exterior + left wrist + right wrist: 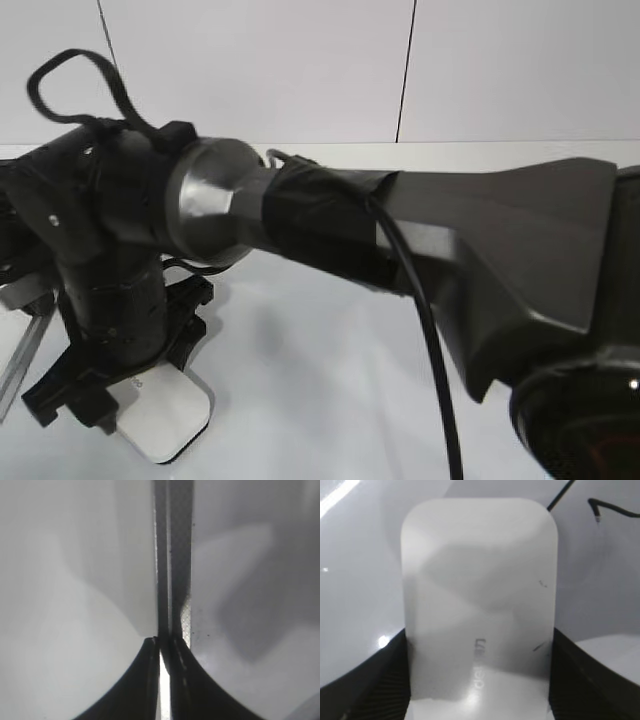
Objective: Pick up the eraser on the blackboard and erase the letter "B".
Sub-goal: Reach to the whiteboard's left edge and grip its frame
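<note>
The blackboard (330, 370) lies flat — glossy white — with the eraser (165, 415) resting on it.

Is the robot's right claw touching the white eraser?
Touching. In the right wrist view, the right gripper has its dark fingers pressed against both long sides of the eraser, with no gap showing on either side.

Little could be read. On the white top of the eraser (479, 605), in the right wrist view, faint grey embossed lettering ran sideways along its near half; it looked like "del" followed by further characters (too pale and blurred to make out). Black marker strokes crossed the blackboard (600, 555) at the far right, but no whole letter could be read there.
</note>
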You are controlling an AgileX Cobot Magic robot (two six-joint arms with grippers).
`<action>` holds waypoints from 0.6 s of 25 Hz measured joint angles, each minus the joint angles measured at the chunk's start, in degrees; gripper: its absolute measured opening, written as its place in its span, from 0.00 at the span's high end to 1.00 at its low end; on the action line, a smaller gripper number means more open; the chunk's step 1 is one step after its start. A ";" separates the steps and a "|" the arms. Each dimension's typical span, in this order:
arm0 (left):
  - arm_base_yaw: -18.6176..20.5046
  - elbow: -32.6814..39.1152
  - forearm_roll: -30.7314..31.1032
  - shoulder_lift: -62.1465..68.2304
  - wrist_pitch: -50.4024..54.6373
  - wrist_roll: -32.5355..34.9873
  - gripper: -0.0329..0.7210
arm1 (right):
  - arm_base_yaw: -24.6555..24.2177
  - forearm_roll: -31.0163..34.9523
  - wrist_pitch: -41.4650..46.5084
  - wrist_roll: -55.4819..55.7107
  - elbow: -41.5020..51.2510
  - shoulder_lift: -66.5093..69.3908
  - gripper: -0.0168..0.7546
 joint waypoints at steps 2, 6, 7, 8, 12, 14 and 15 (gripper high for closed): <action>0.00 0.04 -0.23 0.09 -0.15 0.00 0.92 | -1.14 0.56 -0.12 0.52 0.00 0.00 0.26; 0.00 0.04 -0.45 0.09 -0.25 0.00 0.92 | -3.56 0.48 -0.38 0.88 0.00 0.00 0.26; 0.00 0.04 -0.49 0.09 -0.25 0.00 0.92 | -4.12 0.36 -0.48 0.88 0.00 0.00 0.26; 0.00 0.04 -0.59 0.09 -0.25 0.00 0.92 | -4.47 0.36 -0.48 0.98 0.00 0.00 0.26; 0.00 0.04 -0.81 0.09 -0.35 0.00 0.92 | -5.62 0.36 -0.48 1.00 -0.09 0.00 0.26; 0.00 0.04 -0.90 0.09 -0.45 0.00 0.92 | -6.55 0.36 -0.48 1.43 -0.09 0.00 0.26; 0.00 0.04 -0.90 0.09 -0.45 0.00 0.92 | -7.06 0.36 -0.48 1.68 -0.09 0.00 0.26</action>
